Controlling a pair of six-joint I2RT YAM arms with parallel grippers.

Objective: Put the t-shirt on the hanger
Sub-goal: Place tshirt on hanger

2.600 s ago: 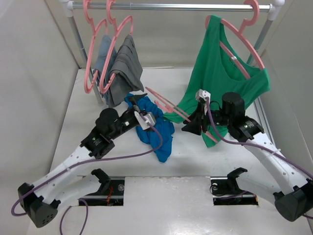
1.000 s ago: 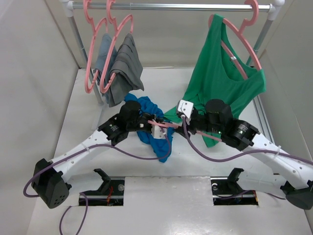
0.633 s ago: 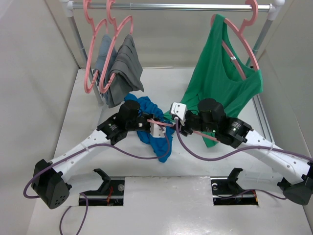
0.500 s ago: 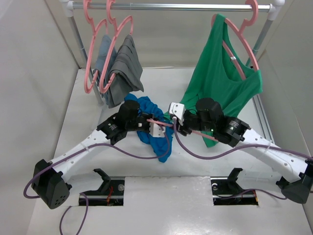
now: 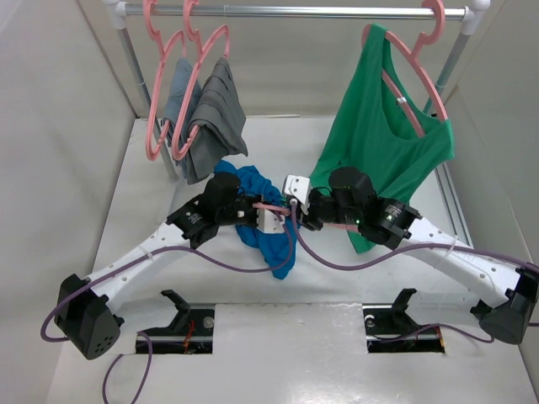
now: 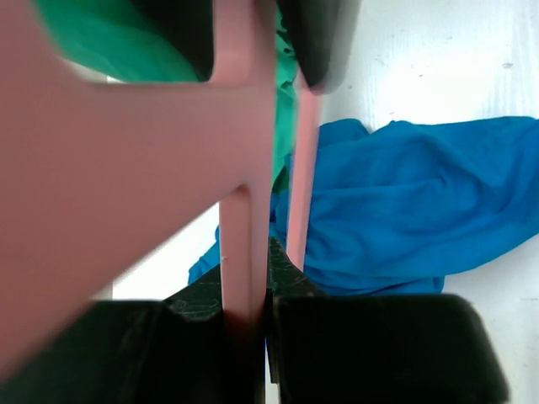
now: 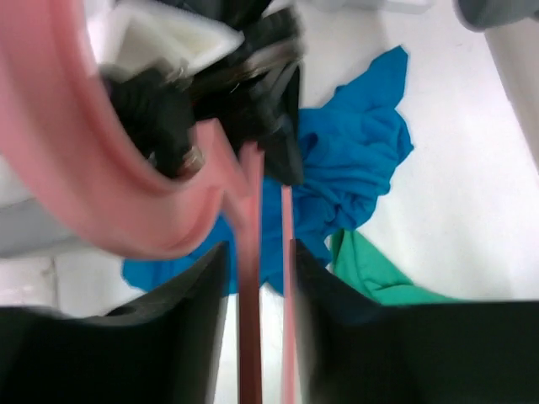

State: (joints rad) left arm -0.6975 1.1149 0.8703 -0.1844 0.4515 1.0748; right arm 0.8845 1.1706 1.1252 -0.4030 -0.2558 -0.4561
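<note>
The bright blue t-shirt (image 5: 271, 246) lies crumpled on the white table between the two arms, and also shows as t-shirt (image 6: 404, 210) and t-shirt (image 7: 354, 160). The pink hanger (image 5: 274, 207) is held above it. My left gripper (image 5: 264, 209) is shut on one hanger (image 6: 244, 210) bar; left gripper (image 6: 248, 290). My right gripper (image 5: 297, 216) meets it from the right. In the right wrist view, two hanger (image 7: 249, 278) bars run between the narrowed jaws of the right gripper (image 7: 259, 252), with a small gap on the left.
A metal rail (image 5: 295, 12) crosses the back. Pink hangers with grey garments (image 5: 210, 118) hang at its left, and a green sleeveless top (image 5: 379, 126) on a pink hanger hangs at its right, its hem behind my right arm. Side walls (image 5: 50, 168) enclose the table.
My right gripper has slid left along the hanger toward the left gripper, and its jaws have narrowed around the hanger bars. The left arm has moved only a little over the last second.
</note>
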